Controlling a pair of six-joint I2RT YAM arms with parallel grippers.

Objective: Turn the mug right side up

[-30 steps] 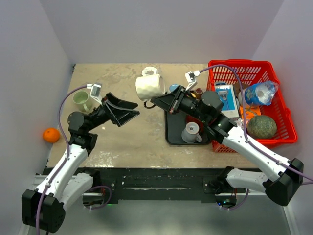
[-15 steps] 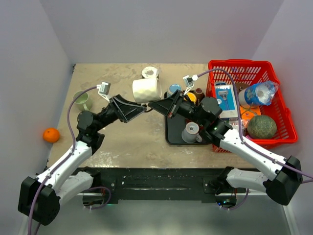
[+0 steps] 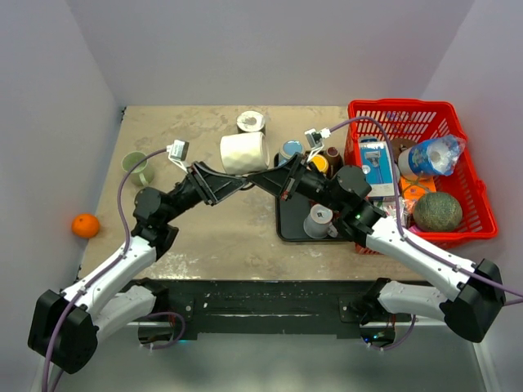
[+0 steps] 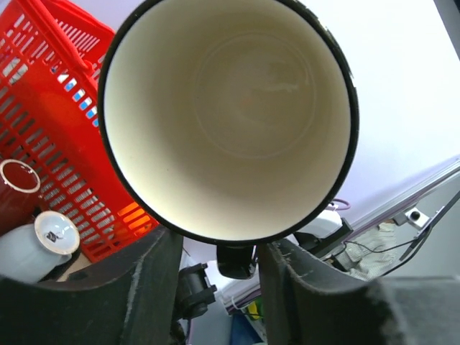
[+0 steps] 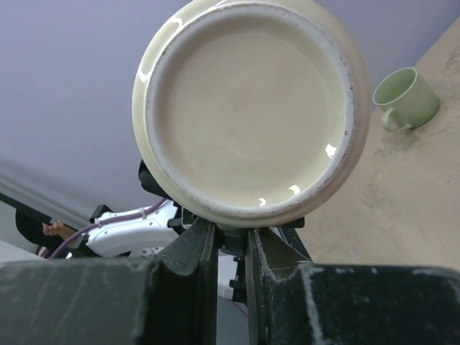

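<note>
Mug, the cream one, is up off the table, hanging over the middle stretch nearer the far edge. It lies on its side, with its open mouth toward the left edge and its base toward the right edge. From the left wrist view you look straight into its pale inside, ringed by a dark rim. The right wrist view shows only its flat glazed bottom.

The right gripper comes in under the mug from the right. Its fingers are pressed close together just beneath the base, pinched on the mug's lower side. What exactly sits between them is hard to make out.

The left gripper reaches in from the other side with its tips under the mouth end, nearly meeting the right one. Its fingers, partly open, are closing below the rim and grip nothing that I can see.

A green mug stands upright near the left edge, and an orange lies just past that edge. A black tray toward the right holds a grey cup. Beside it, a red basket full of odds and ends fills the far right corner.
</note>
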